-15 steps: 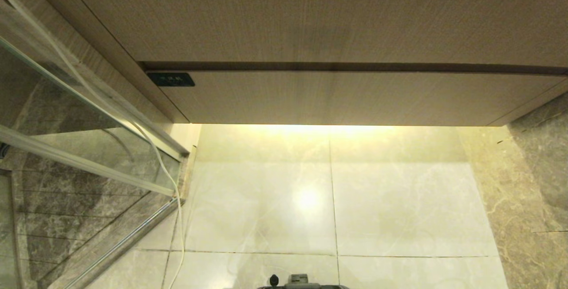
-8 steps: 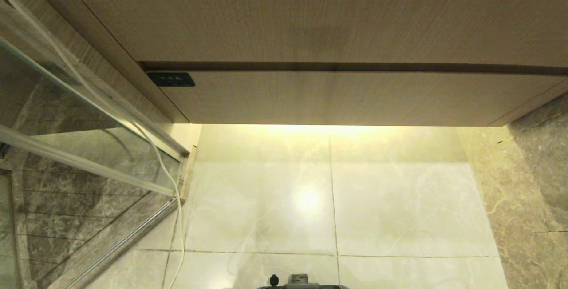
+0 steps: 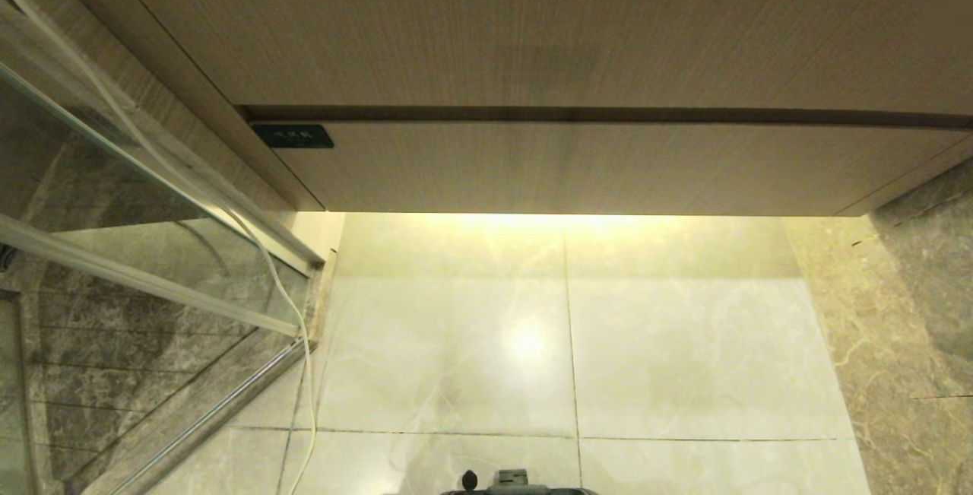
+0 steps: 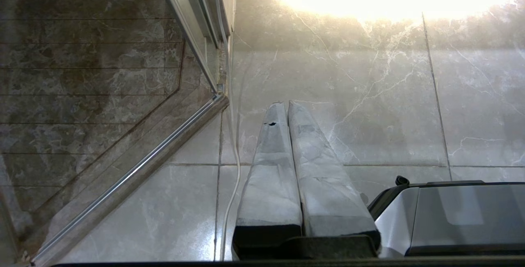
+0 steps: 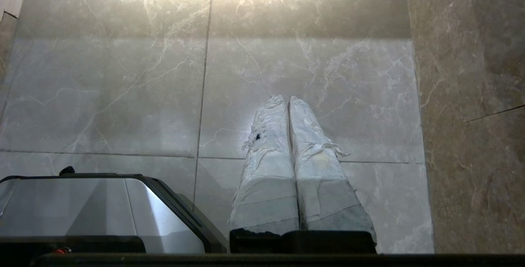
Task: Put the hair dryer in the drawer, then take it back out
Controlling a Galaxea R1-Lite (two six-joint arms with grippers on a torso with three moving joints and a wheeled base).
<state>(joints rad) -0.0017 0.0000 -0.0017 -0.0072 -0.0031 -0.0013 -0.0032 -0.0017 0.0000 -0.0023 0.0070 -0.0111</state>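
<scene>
- Drawer [image 3: 578, 166]: we see a wide, shallow light-wood front, pushed fully in, flush under the taller wood panel [image 3: 532, 23]; a thin dark gap runs between the two.
- Label [image 3: 293, 135]: small, dark, fixed at the left end of the drawer front.
- Hair dryer: we find it in none of the three views and cannot tell where it is.
- Left gripper [image 4: 286, 103]: we note its two wrapped fingers pressed together, tips touching, nothing between them; it hangs over the floor, beside the glass door's lower rail. It lies outside the head view.
- Right gripper [image 5: 287, 98]: fingers likewise closed tip to tip, holding nothing, pointing down at the floor tiles. It too lies outside the head view.
- Floor [image 3: 684, 358]: pale glossy marble tiles with dark joints, brightly lit along the strip under the drawer.
- Glass door [image 3: 114, 198]: metal-framed, on our left, standing at an angle to the cabinet.
- White cable [image 3: 293, 312]: hangs down along the door's edge to the floor.
- Robot base [image 4: 459, 213]: a grey housing, seen near both grippers in the wrist views.
</scene>
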